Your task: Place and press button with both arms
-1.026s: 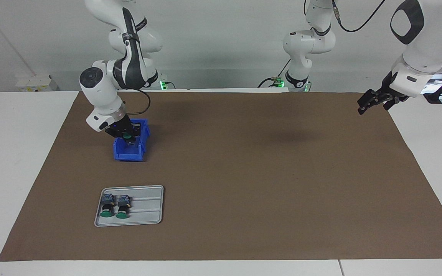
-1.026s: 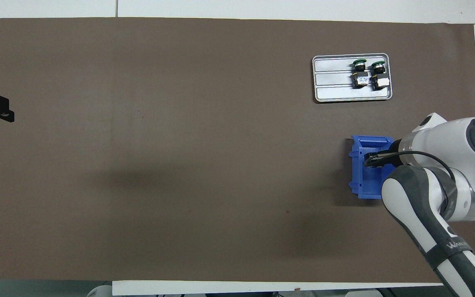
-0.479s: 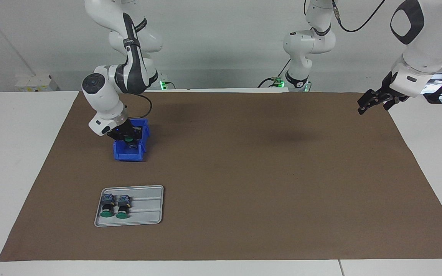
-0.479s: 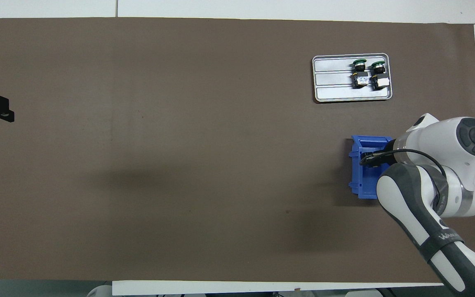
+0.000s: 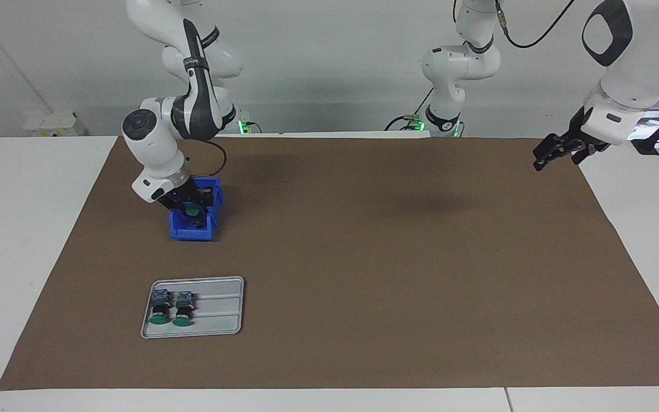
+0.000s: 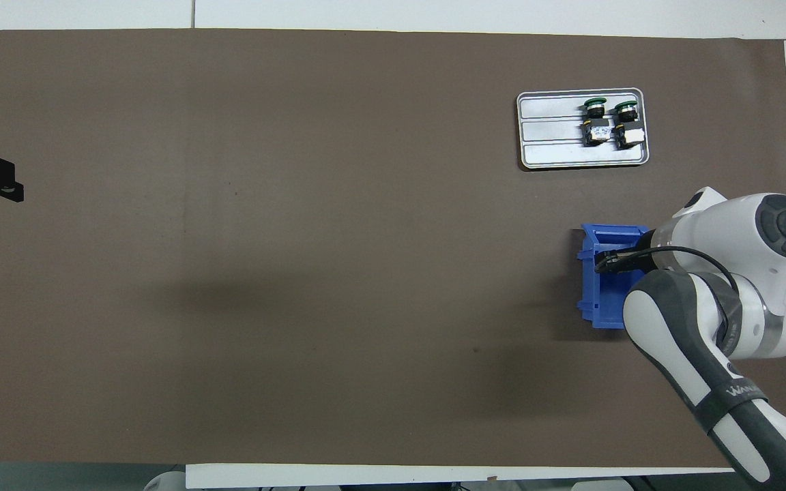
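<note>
Two buttons (image 5: 166, 309) on tray (image 5: 215, 323), "WANMU"-like lettering on right arm (image 6: 741, 392) band

The right arm (image 5: 158, 149) now stands a little more upright, its gripper (image 5: 191, 207) sits lower in the blue bin (image 5: 192, 232), around the green-capped button (image 5: 192, 211), fingers parting.

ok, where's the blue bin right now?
The blue bin sits on the brown mat at the right arm's end of the table, nearer to the robots than the grey tray, with the right gripper inside it.
</note>
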Robot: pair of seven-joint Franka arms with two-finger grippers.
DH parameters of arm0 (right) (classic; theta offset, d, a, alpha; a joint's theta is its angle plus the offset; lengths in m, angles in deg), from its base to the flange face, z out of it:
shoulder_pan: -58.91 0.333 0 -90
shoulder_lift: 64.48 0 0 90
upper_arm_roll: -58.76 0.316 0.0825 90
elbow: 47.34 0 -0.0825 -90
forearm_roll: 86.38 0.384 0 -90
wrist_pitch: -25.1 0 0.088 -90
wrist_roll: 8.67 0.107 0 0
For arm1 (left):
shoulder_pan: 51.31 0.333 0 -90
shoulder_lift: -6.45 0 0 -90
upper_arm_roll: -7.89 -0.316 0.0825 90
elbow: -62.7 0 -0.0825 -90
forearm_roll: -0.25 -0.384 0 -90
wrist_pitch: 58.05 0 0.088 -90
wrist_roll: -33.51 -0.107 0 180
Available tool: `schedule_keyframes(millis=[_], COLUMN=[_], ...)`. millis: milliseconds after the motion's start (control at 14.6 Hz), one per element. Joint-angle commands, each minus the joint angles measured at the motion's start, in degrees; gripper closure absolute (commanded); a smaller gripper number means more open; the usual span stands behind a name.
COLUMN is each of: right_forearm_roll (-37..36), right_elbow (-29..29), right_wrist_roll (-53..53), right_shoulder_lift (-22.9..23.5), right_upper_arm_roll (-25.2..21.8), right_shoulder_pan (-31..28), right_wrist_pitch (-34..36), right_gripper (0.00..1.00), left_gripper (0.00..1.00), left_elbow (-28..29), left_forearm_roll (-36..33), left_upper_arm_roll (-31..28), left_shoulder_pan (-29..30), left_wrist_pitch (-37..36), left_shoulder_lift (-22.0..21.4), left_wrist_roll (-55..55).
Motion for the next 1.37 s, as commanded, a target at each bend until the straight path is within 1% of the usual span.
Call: schedule_keyframes(millis=[0,137,342,410,684,889,957,1026,1094,1162,1299], right_forearm_roll=[0.72,0.55,0.46,0.46,-0.5,-0.6,-0.86,-2.08,-3.74,-4.28,-4.55], right_elbow=[2.43,6.64,14.9,18.41,33.52,45.29,50.3,54.44,57.44,58.42,57.82], right_wrist_roll=[-1.35,-1.44,-1.61,-1.7,-1.61,-1.52,-0.91,-0.91,-0.91,-1.0,-0.91], right_shoulder_lift=[-0.41,-0.85,-1.2,-1.29,-0.24,2.48,3.97,5.72,7.05,7.41,7.41], right_upper_arm_roll=[0.49,0.41,0.41,0.41,0.32,0.32,0.32,0.32,0.49,0.49,0.49], right_shoulder_pan=[-0.83,-1.09,-2.32,-2.5,-2.94,-3.46,-3.64,-3.47,-3.38,-3.03,-2.94], right_wrist_pitch=[3.11,9.17,19.89,23.57,38.34,48.01,51.26,53.04,54.45,54.98,54.9], right_gripper=[0.38,0.36,0.12,0.01,0.0,0.0,0.0,0.0,0.0,0.0,0.0], left_gripper=[0.0,0.0,0.0,0.0,0.0,0.0,0.0,0.0,0.0,0.0,0.0], left_elbow=[1.15,1.15,1.15,1.15,1.15,1.15,1.15,1.15,1.15,1.06,1.06], left_forearm_roll=[-1.03,-1.03,-1.03,-1.03,-1.03,-1.03,-1.03,-1.03,-1.03,-1.03,-1.03], left_upper_arm_roll=[0.47,0.47,0.47,0.47,0.47,0.47,0.47,0.47,0.47,0.47,0.47], left_shoulder_pan=[0.52,0.52,0.52,0.52,0.52,0.52,0.52,0.52,0.52,0.52,0.34], left_wrist_pitch=[0.54,0.54,0.54,0.63,0.54,0.54,0.54,0.54,0.63,0.63,0.72], left_shoulder_lift=[-1.0,-1.0,-1.0,-1.0,-1.0,-1.0,-1.0,-1.0,-1.0,-1.0,-1.0], left_wrist_roll=[-0.52,-0.43,-0.43,-0.43,-0.43,-0.43,-0.43,-0.78,-1.04,-1.13,-1.13])
